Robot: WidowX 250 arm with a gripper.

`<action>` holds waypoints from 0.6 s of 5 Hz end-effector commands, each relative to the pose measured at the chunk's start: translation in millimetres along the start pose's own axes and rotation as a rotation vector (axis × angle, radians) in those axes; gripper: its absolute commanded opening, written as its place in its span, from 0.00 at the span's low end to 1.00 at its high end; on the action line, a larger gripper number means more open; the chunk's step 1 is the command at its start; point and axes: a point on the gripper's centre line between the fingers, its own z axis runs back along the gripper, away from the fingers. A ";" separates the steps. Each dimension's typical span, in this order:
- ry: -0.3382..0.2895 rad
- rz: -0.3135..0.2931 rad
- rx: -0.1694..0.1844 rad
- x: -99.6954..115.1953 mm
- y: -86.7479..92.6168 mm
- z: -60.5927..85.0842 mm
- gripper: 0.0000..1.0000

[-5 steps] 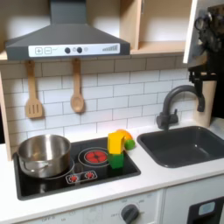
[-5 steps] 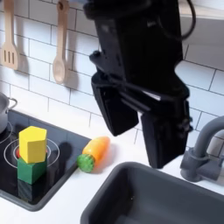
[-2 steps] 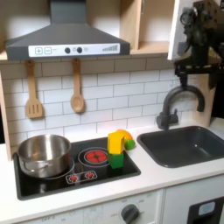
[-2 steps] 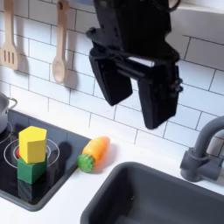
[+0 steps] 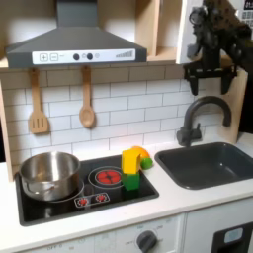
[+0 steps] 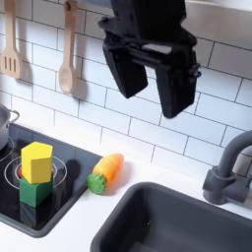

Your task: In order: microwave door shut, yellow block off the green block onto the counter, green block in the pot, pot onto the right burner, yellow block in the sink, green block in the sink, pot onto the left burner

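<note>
1. The gripper [image 6: 150, 87] hangs high above the counter in the second exterior view, in front of the tiled wall, with its two dark fingers [image 6: 120, 73] pointing down and spread apart, nothing between them.
2. In the first exterior view the gripper [image 5: 208, 67] sits at the upper right, above the faucet [image 5: 198, 117] and the sink [image 5: 209, 164].
3. The yellow block [image 6: 36, 161] rests on top of the green block [image 6: 34, 190] in the second exterior view; the stack stands on the black cooktop [image 6: 20, 212], beside the red-ringed burner [image 6: 12, 173].
4. In the first exterior view that stack, yellow block [image 5: 130, 159] on green block [image 5: 131, 180], sits at the cooktop's right part, just right of the red burner [image 5: 108, 177].
5. The pot [image 5: 49, 174] stands on the left side of the cooktop in the first exterior view, well apart from the blocks.
6. An orange-and-green toy vegetable [image 6: 105, 172] lies on the white counter [image 6: 81, 221] in the second exterior view, between the cooktop and the sink [image 6: 187, 223].
7. A wooden spatula [image 5: 38, 104] and a wooden spoon [image 5: 87, 98] hang on the tiled wall under the hood [image 5: 74, 42] in the first exterior view.
</note>
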 end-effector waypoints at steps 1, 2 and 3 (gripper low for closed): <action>-0.010 0.014 0.006 17.6 20.6 -3.4 1.00; -0.014 0.020 0.010 24.2 30.3 -5.7 1.00; -0.023 0.020 0.010 33.6 36.7 -8.1 1.00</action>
